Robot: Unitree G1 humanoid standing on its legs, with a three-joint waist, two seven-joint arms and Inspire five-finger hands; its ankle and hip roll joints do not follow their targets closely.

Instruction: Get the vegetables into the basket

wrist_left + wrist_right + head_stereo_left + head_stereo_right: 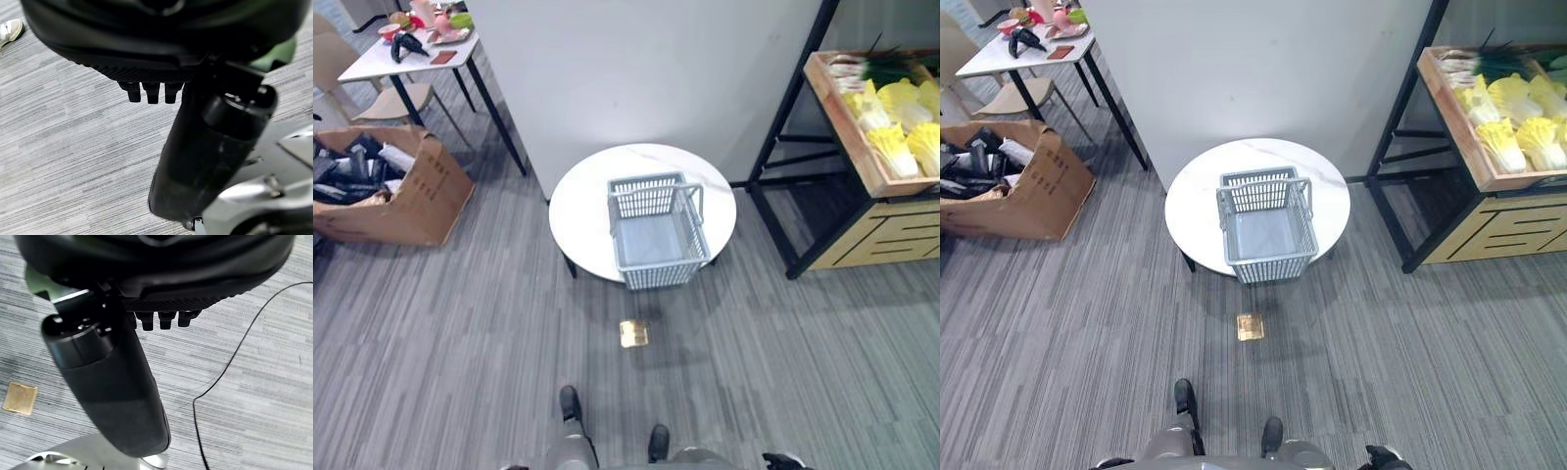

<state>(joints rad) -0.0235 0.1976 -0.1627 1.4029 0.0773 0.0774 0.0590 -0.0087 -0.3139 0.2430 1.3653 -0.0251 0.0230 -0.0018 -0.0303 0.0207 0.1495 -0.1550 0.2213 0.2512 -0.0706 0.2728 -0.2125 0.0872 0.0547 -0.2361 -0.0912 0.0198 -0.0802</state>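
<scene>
We're looking down at a round white surface with a grey basket sitting on it, toward our side of the top, its handle standing raised. Nothing lies inside the basket. The vegetables, pale yellow cabbages with some green leaves behind them, sit in a wooden crate on a black-framed shelf well off to our right, apart from the basket.

Our left hand hangs low over the grey carpet, its fingers pointing down in a straight row with the thumb standing clear of them, holding nothing. Our right hand hangs the same way, fingers straight, thumb apart, holding nothing too.

On the carpet just this side of the surface we see a small brass floor plate. Far left there's a cardboard box stuffed with dark odds and ends, and behind it a white table carrying small colourful items. A shoe shows at the edge of the left wrist view.
</scene>
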